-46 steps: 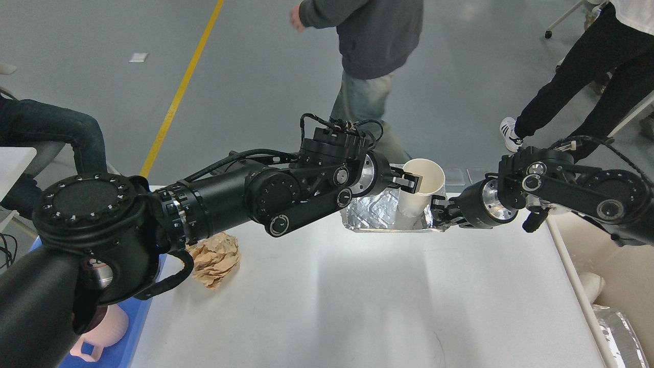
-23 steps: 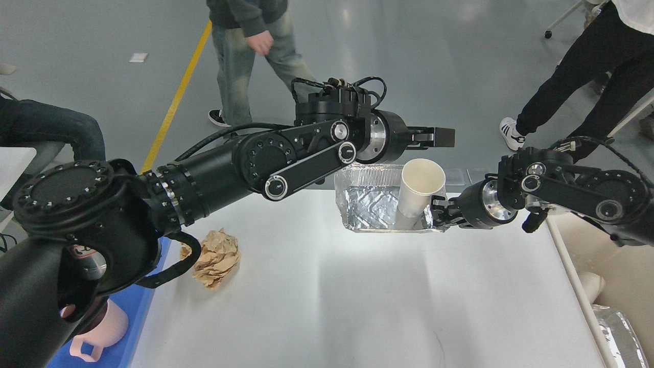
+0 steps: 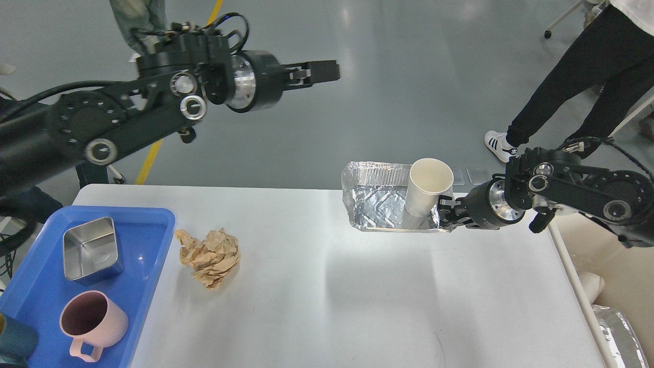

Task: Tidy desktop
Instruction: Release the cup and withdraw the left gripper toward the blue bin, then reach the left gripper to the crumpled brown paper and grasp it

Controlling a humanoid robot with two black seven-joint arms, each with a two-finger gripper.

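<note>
The white desktop (image 3: pixel 357 296) fills the lower view. Above its far edge hangs a foil tray (image 3: pixel 375 202) with a white paper cup (image 3: pixel 429 189) standing tilted in its right end. My right gripper (image 3: pixel 443 213) is shut on the foil tray's right rim, beside the cup. My left gripper (image 3: pixel 327 71) is high above the floor beyond the table's far left, empty, with its jaws apart. A crumpled brown paper ball (image 3: pixel 209 253) lies on the desktop at the left.
A blue tray (image 3: pixel 148 240) at the left edge holds a steel square bowl (image 3: pixel 91 249), a pink mug (image 3: pixel 92 319) and a teal object (image 3: pixel 13 340). A beige bin (image 3: pixel 613 266) with foil inside stands off the right edge. A person's legs (image 3: pixel 562 87) stand beyond.
My left gripper let go of the paper cup's rim, then rose and swung far left, uncovering the blue tray. The right gripper kept its hold and shifted the foil tray slightly right.
</note>
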